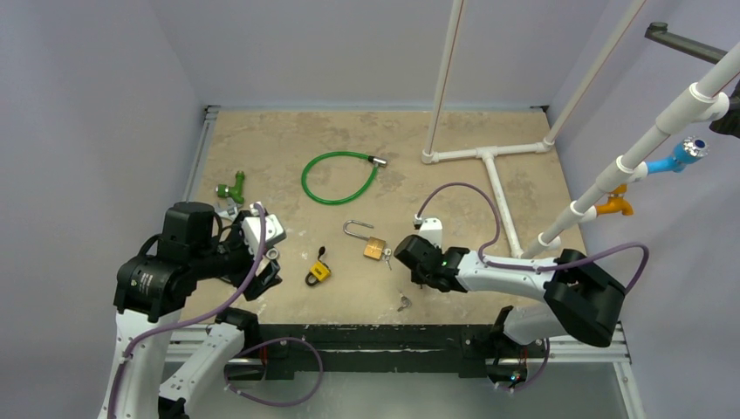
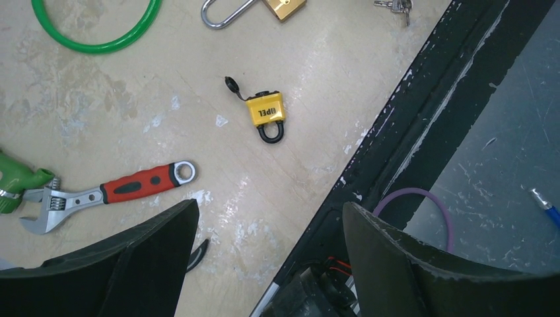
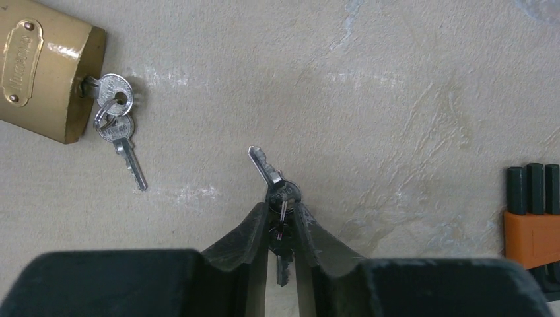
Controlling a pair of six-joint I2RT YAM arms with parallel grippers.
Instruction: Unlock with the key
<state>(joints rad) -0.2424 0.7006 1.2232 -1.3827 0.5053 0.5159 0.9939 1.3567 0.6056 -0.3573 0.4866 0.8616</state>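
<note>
Key-grasping step: had the right end effector (image 3: pixel 280 206) narrowed on the small silver key bunch (image 3: pixel 267 168), apparently pinching it, low on the beige table (image 3: pixel 409 99). Had the left end effector (image 2: pixel 269 208) spread wide, empty, near the small yellow padlock (image 2: pixel 266 109). Called next for lifting, then lining blade to keyhole.

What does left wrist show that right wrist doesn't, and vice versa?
Left wrist only: the yellow padlock, a red-handled wrench, a green cable loop, loose keys at the top of the frame, and the left gripper, open with nothing between its fingers.

Right wrist only: the right gripper pinching a key, a second key inserted in the lock body, and an orange bit holder at the right edge.

Both: the brass padlock, cropped in each view.
</note>
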